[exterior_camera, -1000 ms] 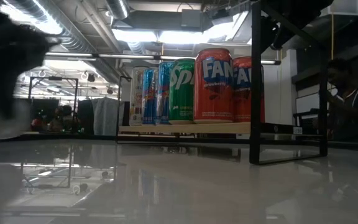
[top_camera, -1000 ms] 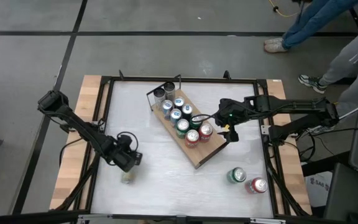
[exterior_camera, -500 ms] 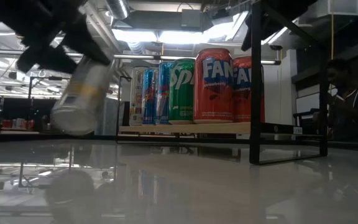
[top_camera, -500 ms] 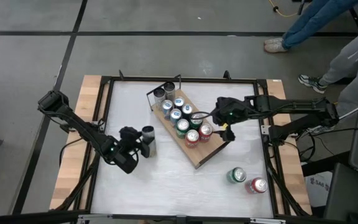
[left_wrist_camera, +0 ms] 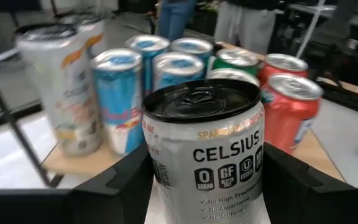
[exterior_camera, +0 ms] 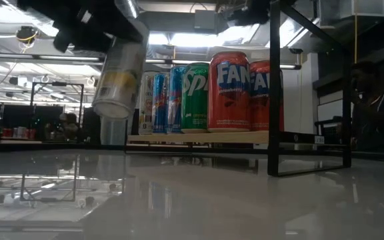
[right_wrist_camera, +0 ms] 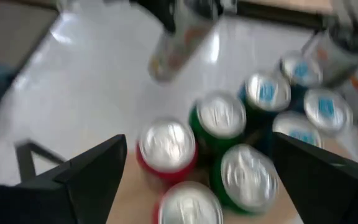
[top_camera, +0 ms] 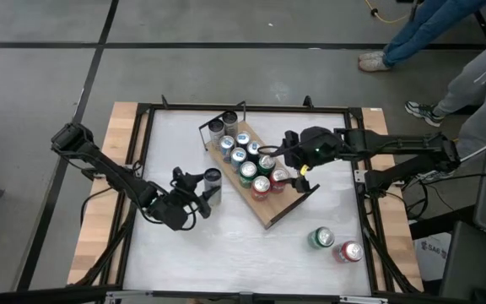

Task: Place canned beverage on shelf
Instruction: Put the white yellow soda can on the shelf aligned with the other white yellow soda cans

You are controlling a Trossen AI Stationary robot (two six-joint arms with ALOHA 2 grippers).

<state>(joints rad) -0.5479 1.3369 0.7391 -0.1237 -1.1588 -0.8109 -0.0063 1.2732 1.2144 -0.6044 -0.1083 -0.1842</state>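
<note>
You have the silver Celsius can (left_wrist_camera: 204, 146) clamped in the left gripper (top_camera: 194, 199), one finger on each side of its body, and it hangs clear above the white table (top_camera: 226, 245), just beside the shelf (top_camera: 264, 209) on its open long side. In the low view the can is a little tilted, top leaning toward the shelf. I judge it is a full, sealed can: rather heavy for its slim shape, stiff enough in the wall, but smooth and round, so it can slip or turn if the grip is too light. The middle of the body, where you hold it now, seems the right place; holding near the rim would let it swing. On the shelf, the red, green and blue cans (top_camera: 249, 171) stand close together, so the free board is at the near end. The right gripper (top_camera: 289, 169) hovers over these cans with its fingers wide apart and holding nothing. Two more cans (top_camera: 334, 245) wait on the table well apart from the shelf.
</note>
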